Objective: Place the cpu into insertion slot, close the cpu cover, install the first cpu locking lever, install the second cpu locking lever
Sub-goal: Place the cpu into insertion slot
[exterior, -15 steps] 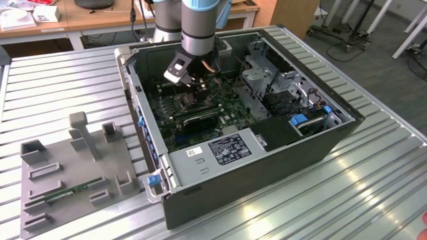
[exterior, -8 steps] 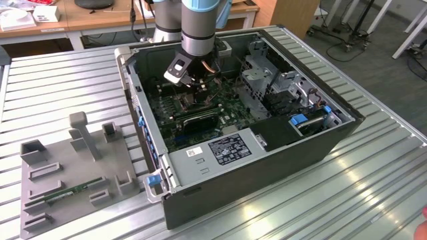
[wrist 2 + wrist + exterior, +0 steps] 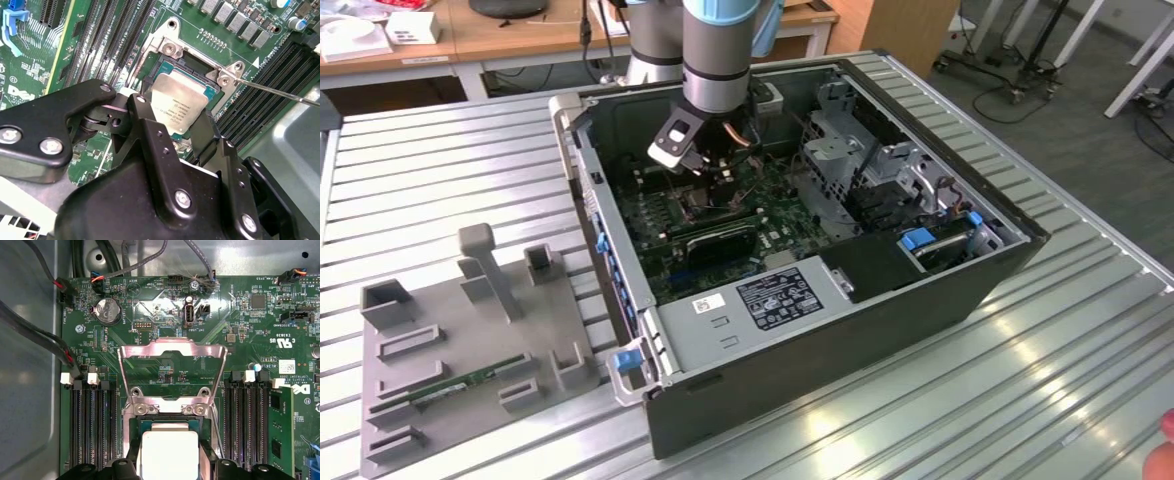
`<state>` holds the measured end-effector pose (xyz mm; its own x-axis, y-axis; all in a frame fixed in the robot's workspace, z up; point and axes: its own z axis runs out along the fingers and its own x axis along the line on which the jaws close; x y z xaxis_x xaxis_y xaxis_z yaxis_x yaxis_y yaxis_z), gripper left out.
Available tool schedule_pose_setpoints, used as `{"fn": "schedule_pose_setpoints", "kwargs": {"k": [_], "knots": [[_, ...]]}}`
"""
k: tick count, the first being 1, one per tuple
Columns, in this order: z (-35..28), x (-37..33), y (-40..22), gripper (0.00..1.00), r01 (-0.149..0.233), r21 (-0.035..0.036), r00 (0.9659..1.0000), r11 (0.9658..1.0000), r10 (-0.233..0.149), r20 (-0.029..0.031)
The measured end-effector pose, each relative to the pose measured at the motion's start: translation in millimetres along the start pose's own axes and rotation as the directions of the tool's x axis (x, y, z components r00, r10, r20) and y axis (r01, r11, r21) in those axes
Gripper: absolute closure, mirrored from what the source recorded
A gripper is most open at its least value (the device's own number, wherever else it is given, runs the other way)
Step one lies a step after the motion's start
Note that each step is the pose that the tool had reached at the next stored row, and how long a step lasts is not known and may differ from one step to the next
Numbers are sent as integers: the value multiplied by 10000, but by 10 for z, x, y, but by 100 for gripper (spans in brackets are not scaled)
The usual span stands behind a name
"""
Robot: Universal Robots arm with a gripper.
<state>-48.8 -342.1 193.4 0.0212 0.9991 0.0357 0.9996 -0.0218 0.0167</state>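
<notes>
My gripper point(image 3: 175, 131) is down inside the open computer case point(image 3: 947, 290), over the green motherboard. Its two black fingers point(image 3: 142, 117) are shut on opposite edges of the cpu point(image 3: 177, 102), a silvery square chip. The cpu sits right over the insertion slot point(image 3: 197, 62), a black socket with a metal rim; I cannot tell whether it rests in it. The cpu cover point(image 3: 172, 352), a silver frame plate, stands swung open beyond the socket. A thin locking lever point(image 3: 280, 92) sticks out to one side, unlatched. In the first wrist view the cpu point(image 3: 170, 452) lies between the fingertips.
Long black memory slots point(image 3: 92, 425) flank the socket on both sides. Cables point(image 3: 40, 335) run along the case wall. Outside the case, on the exterior view's left, a grey fixture point(image 3: 467, 340) holds a green memory stick point(image 3: 460, 385) on the ribbed metal table.
</notes>
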Motion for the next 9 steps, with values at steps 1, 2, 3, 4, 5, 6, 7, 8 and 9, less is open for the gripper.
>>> {"fn": "schedule_pose_setpoints", "kwargs": {"k": [1, 2, 3, 4, 5, 6, 7, 8, 9], "knots": [[1, 0, -1, 46, 0, 0, 10000, 10000, 0, -1], [2, 0, -4, 46, -1, -1, 10000, 10000, 1, -2], [3, 0, -6, 46, -1, -1, 10000, 10000, 1, -2], [4, 0, -9, 46, 0, -1, 10000, 10000, 0, -1], [5, 0, -11, 46, 0, -1, 10000, 10000, 0, -2], [8, 0, -12, 46, 0, 0, 10000, 10000, 0, -1], [11, -1, -13, 46, 2, 2, 10000, 10000, -2, 1], [14, -1, -13, 46, 1, 3, 10000, 10000, -1, 4], [16, -2, -14, 46, 1, 3, 10000, 10000, -1, 4]]}}
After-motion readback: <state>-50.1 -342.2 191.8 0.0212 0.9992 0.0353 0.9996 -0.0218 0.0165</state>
